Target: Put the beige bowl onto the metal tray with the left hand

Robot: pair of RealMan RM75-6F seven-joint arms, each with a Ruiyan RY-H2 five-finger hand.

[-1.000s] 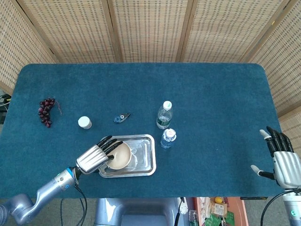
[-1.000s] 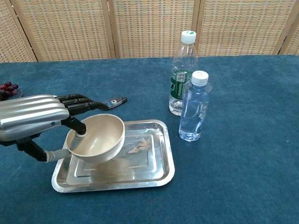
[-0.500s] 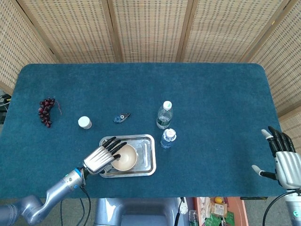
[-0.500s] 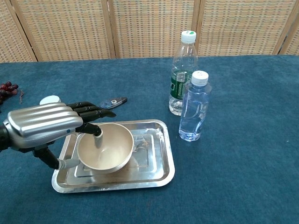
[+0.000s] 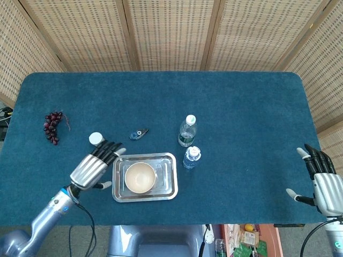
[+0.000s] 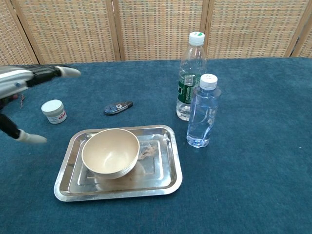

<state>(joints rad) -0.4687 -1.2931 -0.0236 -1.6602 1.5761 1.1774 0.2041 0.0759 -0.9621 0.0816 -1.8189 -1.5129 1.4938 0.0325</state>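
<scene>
the metal tray lies nearest the robot on the blue table, and the beige bowl sits upright in its left half, resting on the tray floor, so the placement appears complete. the left hand hovers just beside the tray's left edge, fingers spread and holding nothing, apart from the bowl. the right hand is well apart at the table's right edge, open and empty, since the task assigns it no role. just right of the tray stand two water bottles. farther back are a small white jar, a dark clip-like object and grapes.
</scene>
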